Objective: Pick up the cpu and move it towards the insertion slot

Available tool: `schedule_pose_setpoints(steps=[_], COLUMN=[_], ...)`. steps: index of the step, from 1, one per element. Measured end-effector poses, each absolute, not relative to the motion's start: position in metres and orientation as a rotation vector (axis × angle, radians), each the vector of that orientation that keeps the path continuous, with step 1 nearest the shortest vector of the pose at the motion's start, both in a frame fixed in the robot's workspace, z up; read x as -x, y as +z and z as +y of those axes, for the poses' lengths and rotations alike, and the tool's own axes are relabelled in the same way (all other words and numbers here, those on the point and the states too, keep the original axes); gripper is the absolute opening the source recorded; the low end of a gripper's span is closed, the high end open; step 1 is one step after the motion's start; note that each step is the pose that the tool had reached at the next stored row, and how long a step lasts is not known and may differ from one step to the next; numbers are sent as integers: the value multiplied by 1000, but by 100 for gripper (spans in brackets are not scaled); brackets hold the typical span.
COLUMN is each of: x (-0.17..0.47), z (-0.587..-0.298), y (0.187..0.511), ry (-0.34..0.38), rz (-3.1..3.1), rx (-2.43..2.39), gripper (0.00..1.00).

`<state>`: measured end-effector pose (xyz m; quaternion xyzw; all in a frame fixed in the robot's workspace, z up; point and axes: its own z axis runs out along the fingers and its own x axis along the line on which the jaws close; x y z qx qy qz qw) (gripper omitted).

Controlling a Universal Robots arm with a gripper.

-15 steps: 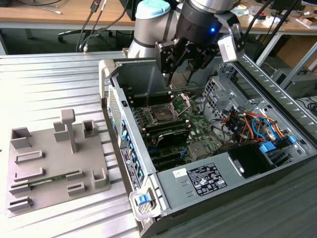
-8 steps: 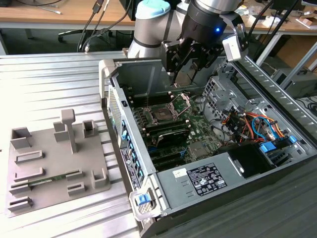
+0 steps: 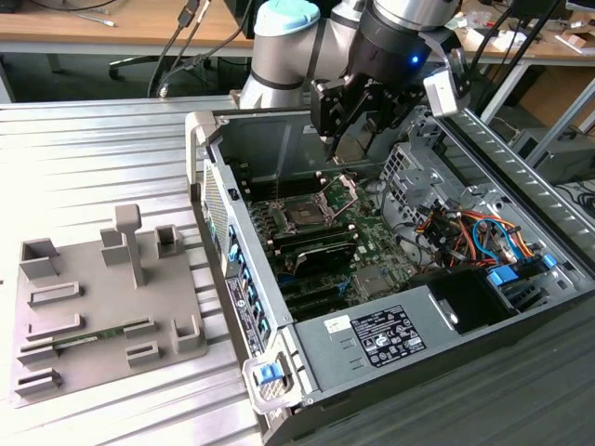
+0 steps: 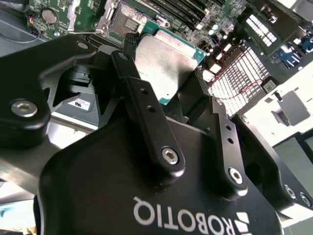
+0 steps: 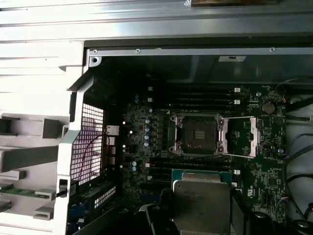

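Hovering above insertion slot (image 5: 198, 134), hand (image 4: 164, 85) gripping cpu (image 4: 164, 61).

The cpu (image 5: 201, 203) is a small flat square chip with a dull silvery metal lid and a thin green edge showing around it. It sits clamped between the claw's (image 4: 164, 81) two black fingers (image 4: 142, 105), held up off the board, its lid facing the wrist cameras.

The insertion slot (image 5: 198, 133) lies below and just ahead of the claw, a dark square socket in a silver frame on the green board. Its hinged retention plate (image 5: 254, 137) is swung open to one side, leaving the socket bare.
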<state>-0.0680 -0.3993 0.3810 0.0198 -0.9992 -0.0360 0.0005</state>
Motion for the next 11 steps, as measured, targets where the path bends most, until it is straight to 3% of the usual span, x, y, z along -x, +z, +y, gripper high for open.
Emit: schedule_pose_setpoints(steps=[11], x=[56], z=[-395], y=[374], ry=[-113], rz=[-3138], rx=[-62], gripper=[55])
